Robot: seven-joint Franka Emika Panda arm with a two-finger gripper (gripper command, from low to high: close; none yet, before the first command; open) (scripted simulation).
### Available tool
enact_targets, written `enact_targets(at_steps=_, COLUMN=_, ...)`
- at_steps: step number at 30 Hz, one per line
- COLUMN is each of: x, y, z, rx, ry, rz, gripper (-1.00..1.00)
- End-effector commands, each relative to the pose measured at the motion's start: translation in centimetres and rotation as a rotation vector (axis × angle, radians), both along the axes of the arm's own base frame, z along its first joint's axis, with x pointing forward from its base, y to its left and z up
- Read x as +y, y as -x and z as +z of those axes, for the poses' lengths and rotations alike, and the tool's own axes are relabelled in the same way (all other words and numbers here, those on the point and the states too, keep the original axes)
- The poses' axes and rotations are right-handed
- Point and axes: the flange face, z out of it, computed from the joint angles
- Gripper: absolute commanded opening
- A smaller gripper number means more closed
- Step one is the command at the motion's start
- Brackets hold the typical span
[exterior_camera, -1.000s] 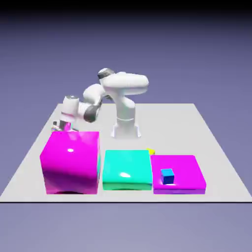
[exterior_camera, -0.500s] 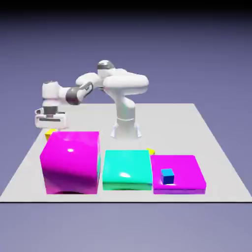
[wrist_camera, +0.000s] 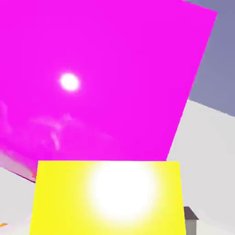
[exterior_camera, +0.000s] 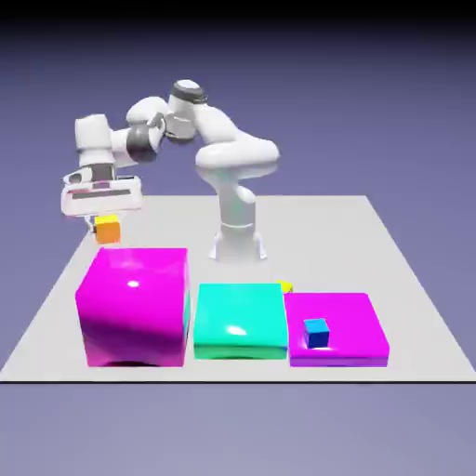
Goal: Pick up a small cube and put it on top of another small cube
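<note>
1. While the orange cube is already picked, stacking isn't done; roughly half the task left, I'd judge.
2. Surface: spreads below the gripper and off to the exterior view's right of it.
3. Tall magenta block: nearest big block to the gripper, lower and on the camera side; fills much of the hand view.
4. Teal block: lower than the gripper, farther toward the exterior view's right.
5. Flat magenta block: farthest right of the gripper among the blocks; small blue cube on top, not needed.
6. Gripper: clamped on the small orange cube, which looks lifted clear. Pick part done.
7. Small yellow cube: target, well apart from the gripper toward the exterior view's right, mostly hidden behind the teal block. Nothing visible on it.
8. Left to do: carry across, line up over yellow, lower, release, back off. Bumping a block looks possible if carried low.
</note>
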Motion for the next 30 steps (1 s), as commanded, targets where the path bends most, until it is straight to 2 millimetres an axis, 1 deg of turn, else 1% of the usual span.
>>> enact_targets(at_steps=1, x=0.8, y=-0.8, z=0.7, rx=-0.012, ry=0.016, rz=0.052, gripper=-1.0)
enact_targets(at_steps=5, x=4.6, y=-3.9, z=3.2, rx=-0.059, ry=0.071, rz=0.263, gripper=-1.0)
enact_targets(at_steps=9, x=8.9, y=-6.8, z=5.3, rx=-0.108, ry=0.123, rz=0.47, gripper=-1.0)
enact_targets(at_steps=12, x=12.5, y=-8.8, z=6.4, rx=-0.145, ry=0.158, rz=0.624, gripper=-1.0)
enact_targets(at_steps=13, x=14.5, y=-9.4, z=6.0, rx=-0.141, ry=0.166, rz=0.691, gripper=-1.0)
enact_targets(at_steps=15, x=19.0, y=-10.3, z=4.6, rx=-0.121, ry=0.176, rz=0.835, gripper=-1.0)
enact_targets(at_steps=18, x=25.3, y=-10.5, z=1.8, rx=-0.085, ry=0.181, rz=1.043, gripper=-1.0)
enact_targets(at_steps=20, x=29.2, y=-10.0, z=-0.3, rx=-0.058, ry=0.179, rz=1.177, gripper=-1.0)
enact_targets(at_steps=23, x=34.4, y=-8.3, z=-3.9, rx=-0.011, ry=0.17, rz=1.37, gripper=-1.0)
enact_targets(at_steps=26, x=38.5, y=-5.6, z=-7.7, rx=0.045, ry=0.153, rz=1.551, gripper=-1.0)
enact_targets(at_steps=28, x=40.6, y=-3.4, z=-10.2, rx=0.087, ry=0.139, rz=1.666, gripper=-1.0)
enact_targets(at_steps=29, x=40.7, y=-1.7, z=-11.7, rx=0.141, ry=0.117, rz=1.682, gripper=-1.0)
enact_targets(at_steps=30, x=40.7, y=-1.4, z=-12.0, rx=0.151, ry=0.113, rz=1.683, gripper=-1.0)
